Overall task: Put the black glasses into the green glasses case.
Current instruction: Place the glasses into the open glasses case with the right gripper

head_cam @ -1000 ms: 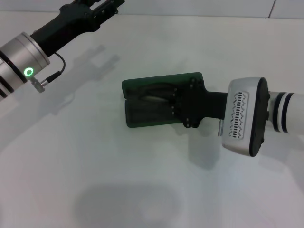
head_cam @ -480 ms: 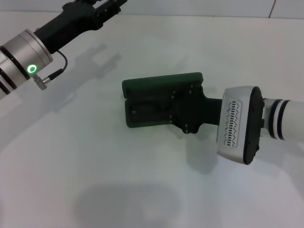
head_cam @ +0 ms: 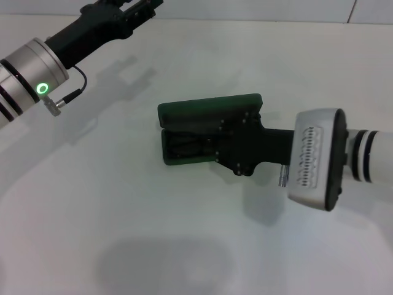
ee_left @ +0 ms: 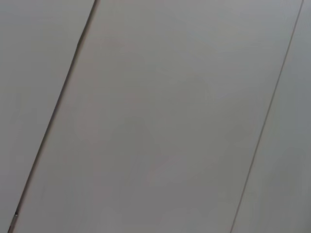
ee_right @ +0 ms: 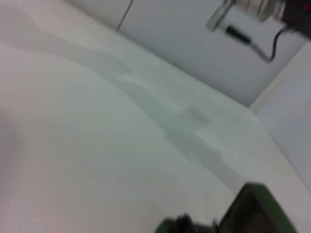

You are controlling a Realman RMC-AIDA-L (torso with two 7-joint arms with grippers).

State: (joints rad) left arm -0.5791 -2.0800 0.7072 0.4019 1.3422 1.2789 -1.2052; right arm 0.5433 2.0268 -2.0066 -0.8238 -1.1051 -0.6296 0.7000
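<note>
The green glasses case (head_cam: 206,110) lies open in the middle of the white table, lid toward the far side. Thin dark shapes in its lower half (head_cam: 187,146) look like the black glasses, partly hidden by my right gripper. My right gripper (head_cam: 228,144) reaches in from the right and sits over the right end of the case. A corner of the case shows in the right wrist view (ee_right: 260,206). My left gripper (head_cam: 132,7) is parked high at the far left, away from the case.
The white table (head_cam: 123,215) stretches around the case with nothing else on it. The left arm's silver wrist with a green light (head_cam: 37,77) hangs over the far left. The left wrist view shows only plain grey panels (ee_left: 155,116).
My right gripper has shifted slightly toward the front over the case's lower half and its wrist has turned a little. The dark glasses shapes now sit lower in the case. The left arm barely moved.
</note>
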